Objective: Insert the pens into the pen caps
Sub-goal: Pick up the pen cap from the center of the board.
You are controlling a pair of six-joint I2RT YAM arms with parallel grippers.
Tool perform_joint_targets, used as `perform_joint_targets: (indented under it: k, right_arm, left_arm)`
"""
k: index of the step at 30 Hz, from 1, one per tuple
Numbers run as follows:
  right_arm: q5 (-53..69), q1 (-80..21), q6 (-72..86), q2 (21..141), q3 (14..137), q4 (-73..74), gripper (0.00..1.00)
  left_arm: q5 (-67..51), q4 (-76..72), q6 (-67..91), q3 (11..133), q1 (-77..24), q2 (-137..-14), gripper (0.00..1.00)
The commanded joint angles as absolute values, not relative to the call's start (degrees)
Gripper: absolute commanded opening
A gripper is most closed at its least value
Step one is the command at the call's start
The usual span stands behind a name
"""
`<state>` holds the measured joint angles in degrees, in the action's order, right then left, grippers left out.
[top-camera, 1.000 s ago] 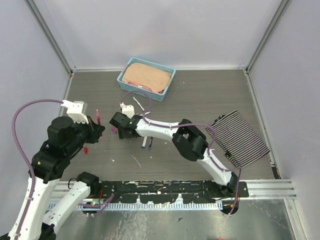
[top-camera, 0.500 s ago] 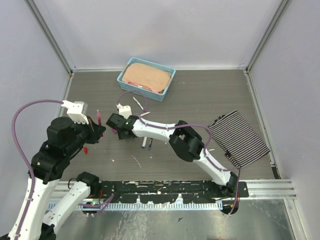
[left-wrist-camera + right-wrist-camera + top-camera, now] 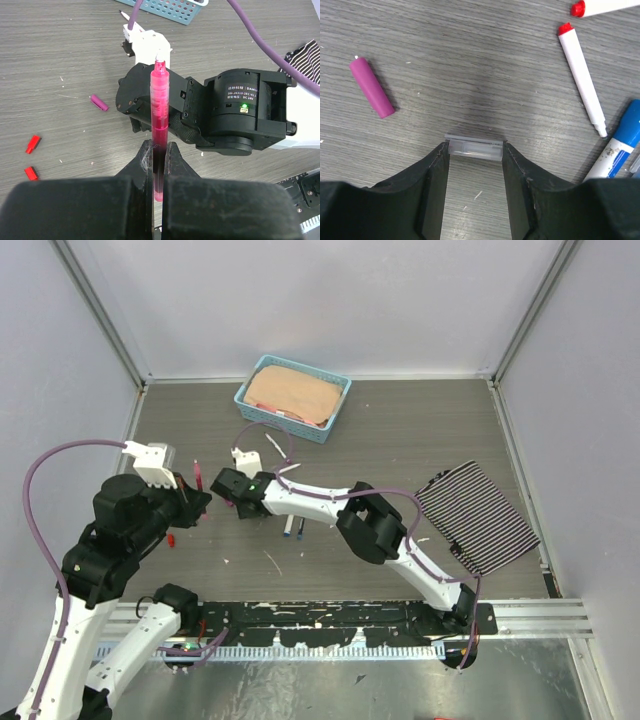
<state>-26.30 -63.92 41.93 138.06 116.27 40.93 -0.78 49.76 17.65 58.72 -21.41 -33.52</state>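
- So, the left gripper (image 3: 159, 157) is clamped tight on the lower end of a pink pen (image 3: 160, 115). The pen stands straight up at bottom centre of the left wrist view, bare tip on top.
- The right arm's black wrist motor (image 3: 240, 112) sits right behind that pen and blocks the table (image 3: 400, 440) past it.
- The motor label reads "DAMIAO", and the smaller line looks like "DM-J4310-2EC V1.1". A green light is lit beside it.
- The right gripper (image 3: 475, 150) has its jaws partway apart low over the table. A clear tube (image 3: 474, 149) spans the gap tip to tip, and I can't tell if it's actually pinched.
- A magenta cap (image 3: 371, 87) lies loose in the upper left of the right wrist view, well clear of the fingers.
- In the upper right of that view is a white pen (image 3: 581, 75) with a red tip, and a blue pen (image 3: 622, 140) sits at the right edge.
- Two red caps (image 3: 33, 144) lie at the left edge of the left wrist view.
- From the top camera, a blue basket (image 3: 285, 422) sits at the upper middle and a striped mat (image 3: 478, 517) on the right, both away from the arms.
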Motion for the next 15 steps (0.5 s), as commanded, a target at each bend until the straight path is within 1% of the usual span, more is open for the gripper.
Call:
perform_joint_targets:
  k: [1, 4, 10, 12, 15]
  right_arm:
    - [-27.03, -64.65, 38.22, 135.94, 114.03, 38.60, 0.34]
    - [-24.10, -65.40, 33.49, 130.15, 108.37, 32.77, 0.34]
    - [-12.25, -66.54, 26.01, 112.01, 87.40, 16.52, 0.34]
    - [-9.08, -66.54, 23.53, 106.82, 81.15, 14.97, 0.35]
    - [-7.50, -66.53, 18.83, 100.04, 72.61, 16.38, 0.36]
  left_arm:
    - [-0.84, 48.60, 17.50, 59.04, -21.16, -33.31, 0.00]
    - [0.85, 48.88, 17.17, 60.02, -21.10, -33.03, 0.00]
    - [3.86, 49.39, 16.26, 62.03, -21.10, -32.65, 0.00]
    - [2.95, 49.02, 16.34, 61.86, -21.10, -32.99, 0.00]
    - [-0.26, 47.91, 16.63, 60.80, -21.12, -33.83, 0.00]
